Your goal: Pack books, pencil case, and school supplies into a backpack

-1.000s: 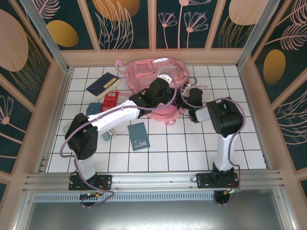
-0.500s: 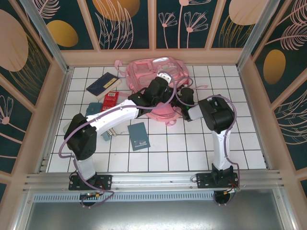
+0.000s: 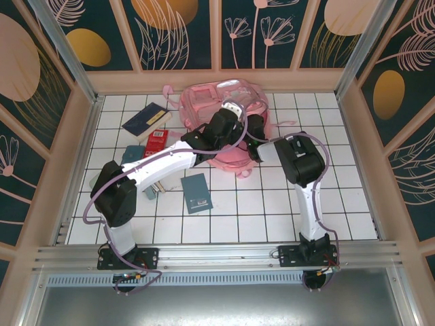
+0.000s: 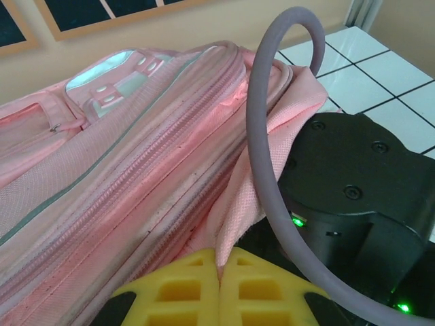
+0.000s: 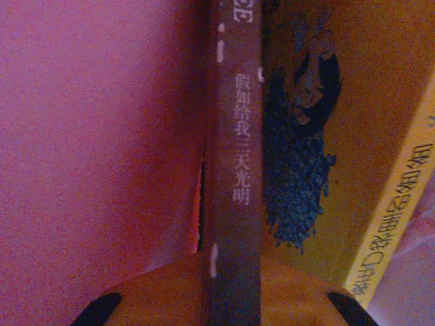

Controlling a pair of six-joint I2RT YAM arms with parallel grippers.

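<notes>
Pink fabric backpack [image 4: 122,170] fills the frame from 8 to 12 o'clock, zip lines running diagonally, pale reflective strip [image 4: 102,76] at 11. Left gripper [image 4: 217,275] at 6 o'clock, yellow fingers [image 4: 183,288] pressed together, pinching a fold of the pink fabric. Grey-purple cable [image 4: 262,156] arcs from 1 to 5. Black arm housing [image 4: 346,183] at 4, green light [image 4: 297,221] lit. White tiled tabletop [image 4: 387,75] at 2.
</notes>
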